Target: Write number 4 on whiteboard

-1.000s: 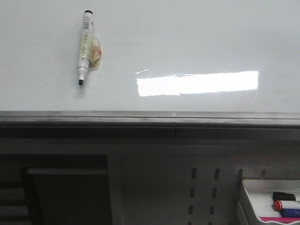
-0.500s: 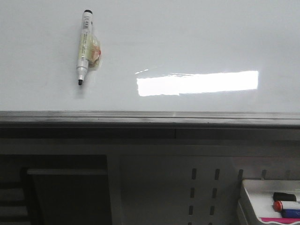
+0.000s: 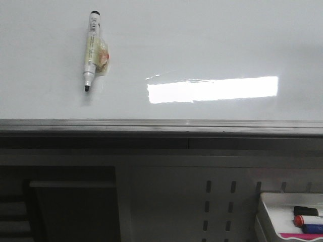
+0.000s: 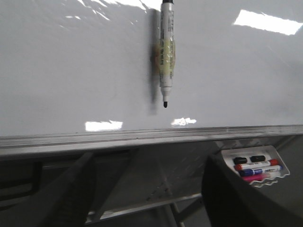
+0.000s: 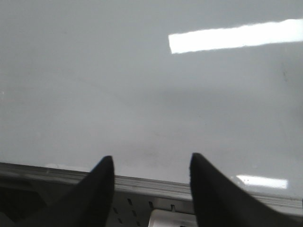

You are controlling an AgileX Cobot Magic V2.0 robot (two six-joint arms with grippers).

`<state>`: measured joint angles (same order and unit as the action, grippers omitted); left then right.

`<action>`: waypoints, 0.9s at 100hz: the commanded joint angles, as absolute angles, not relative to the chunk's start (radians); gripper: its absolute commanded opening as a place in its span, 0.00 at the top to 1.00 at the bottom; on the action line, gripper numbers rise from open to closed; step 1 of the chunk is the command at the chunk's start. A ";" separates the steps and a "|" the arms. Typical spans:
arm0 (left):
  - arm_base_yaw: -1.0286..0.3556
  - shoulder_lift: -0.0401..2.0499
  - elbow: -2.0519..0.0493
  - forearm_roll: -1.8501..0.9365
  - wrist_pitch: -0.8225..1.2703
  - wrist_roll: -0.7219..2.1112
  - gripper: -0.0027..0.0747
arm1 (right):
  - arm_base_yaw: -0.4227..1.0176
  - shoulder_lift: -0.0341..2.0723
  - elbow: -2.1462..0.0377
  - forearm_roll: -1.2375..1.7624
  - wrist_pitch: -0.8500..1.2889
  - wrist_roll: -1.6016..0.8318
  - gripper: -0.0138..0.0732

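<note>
The whiteboard (image 3: 212, 40) is a glossy white board with a grey edge rail (image 3: 161, 126) and a bright rectangular light reflection. No number 4 shows on it. A white marker (image 3: 91, 50) with a black tip and a yellowish label lies on the board at the upper left, tip toward the rail. In the left wrist view the marker (image 4: 166, 52) lies ahead of my left gripper (image 4: 150, 158), which is open, empty and below the rail. My right gripper (image 5: 151, 158) is open and empty at the board's edge (image 5: 156, 187). Neither gripper shows in the front view.
A small white tray (image 3: 267, 201) with black, red, blue and pink markers sits below the rail at the lower right; it also shows in the left wrist view (image 4: 227, 155). A grey perforated panel (image 3: 217, 201) and frame lie under the board.
</note>
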<state>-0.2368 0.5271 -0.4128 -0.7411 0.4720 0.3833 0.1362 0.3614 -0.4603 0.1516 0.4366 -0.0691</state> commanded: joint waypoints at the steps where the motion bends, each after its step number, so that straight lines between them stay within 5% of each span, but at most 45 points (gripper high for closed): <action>1: -0.242 0.639 -0.485 -0.932 0.438 0.534 0.48 | 0.130 0.419 -0.525 0.144 0.389 -0.083 0.32; 18: -0.303 0.834 -0.576 -1.097 0.441 0.793 0.51 | 0.130 0.428 -0.529 0.149 0.392 -0.083 0.31; 72: -0.570 1.266 -0.765 -1.059 0.078 0.797 0.51 | 0.130 0.428 -0.529 0.149 0.392 -0.083 0.31; 90: -0.570 1.320 -0.766 -1.059 0.050 0.797 0.63 | 0.130 0.428 -0.529 0.152 0.392 -0.083 0.31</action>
<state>-0.5611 1.3277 -0.7292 -1.0432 0.1048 0.7959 0.1362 0.4119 -0.4920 0.1500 0.4602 -0.0708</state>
